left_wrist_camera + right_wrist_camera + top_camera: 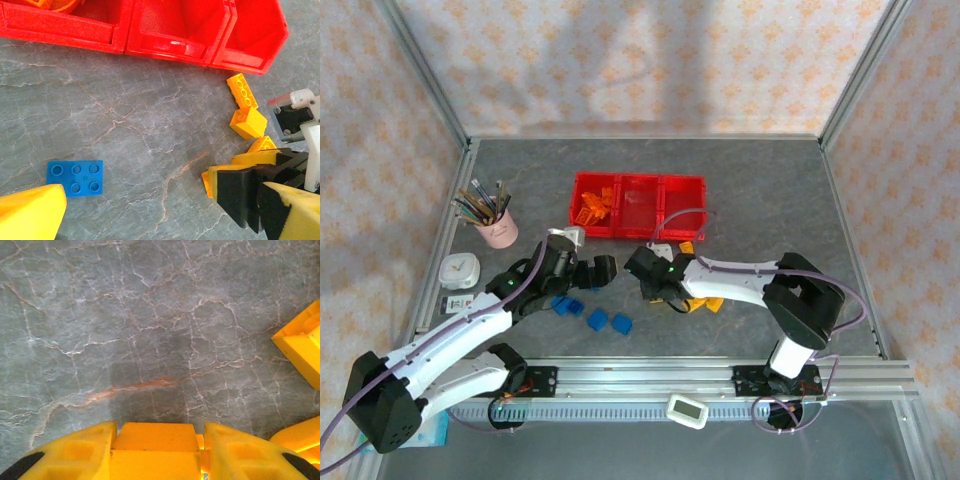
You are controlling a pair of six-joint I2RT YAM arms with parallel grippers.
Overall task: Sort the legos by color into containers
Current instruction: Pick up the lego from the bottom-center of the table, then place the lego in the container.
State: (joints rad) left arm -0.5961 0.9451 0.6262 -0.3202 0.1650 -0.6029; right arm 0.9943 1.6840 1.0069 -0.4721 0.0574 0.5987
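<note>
- Since yellows belonged in the red bins, our R gripper sat clamped on a yellow brick (low over table).
- We kept L gripper wide open, empty, nr a blue brick.

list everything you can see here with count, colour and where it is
bins: three joined, red, far centre of the table
orange legos: several, orange, in the left bin
blue legos: about four, blue, on the table, near side, left of centre
yellow legos: several, yellow, loose on the table, right of centre
yellow brick: one, yellow, between the right fingers
pencil cup: one, pink, far left
small clock: one, white, left edge, nearer than the cup
timer: one, white, on the front rail
left fingers: two, yellow, wide open, holding nothing
right fingers: two, yellow, closed against the yellow brick
</note>
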